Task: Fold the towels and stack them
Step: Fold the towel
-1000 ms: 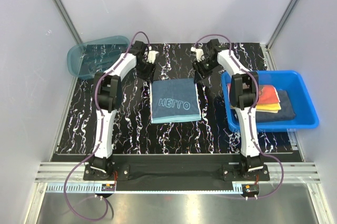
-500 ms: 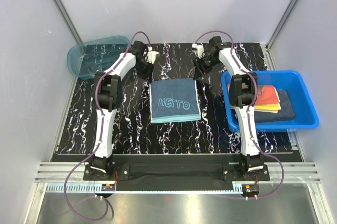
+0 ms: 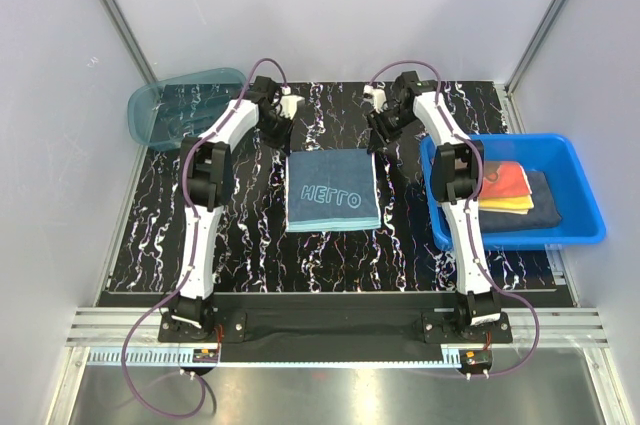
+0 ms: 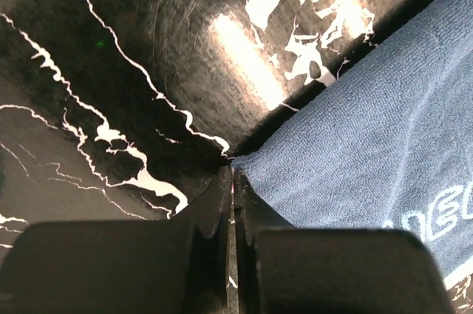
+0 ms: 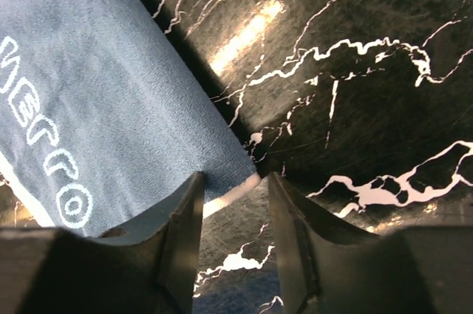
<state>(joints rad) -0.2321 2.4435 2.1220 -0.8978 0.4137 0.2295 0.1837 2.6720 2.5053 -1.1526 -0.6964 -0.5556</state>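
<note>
One folded blue terry towel (image 3: 333, 190), pale lettering uppermost, lies flat on the black veined worktop (image 3: 160, 235). Three more towels (image 3: 505, 180) are stacked in one rigid blue bin (image 3: 520, 238). The left hand (image 4: 230, 175) is clenched at the flat towel's far-left corner. The right hand (image 5: 233, 181) is released, straddling the far-right corner.
</note>
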